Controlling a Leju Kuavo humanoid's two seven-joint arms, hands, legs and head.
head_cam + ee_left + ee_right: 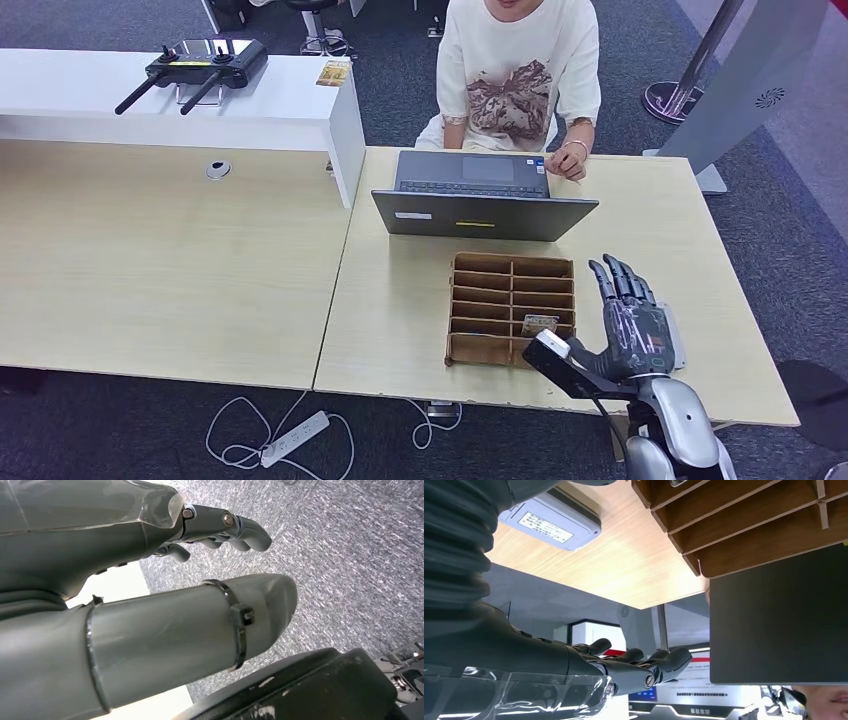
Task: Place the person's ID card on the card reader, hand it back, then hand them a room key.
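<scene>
- Head view looks down from high over the wooden organizer (511, 309).
- Right wrist view sits close beside the same wooden organizer (744, 525), facing outward.
- Left wrist view faces carpet (350, 565).

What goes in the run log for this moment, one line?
right hand: open, raised over table beside wooden tray | left hand: hanging, holds nothing | card reader: bare | person: at laptop
</scene>
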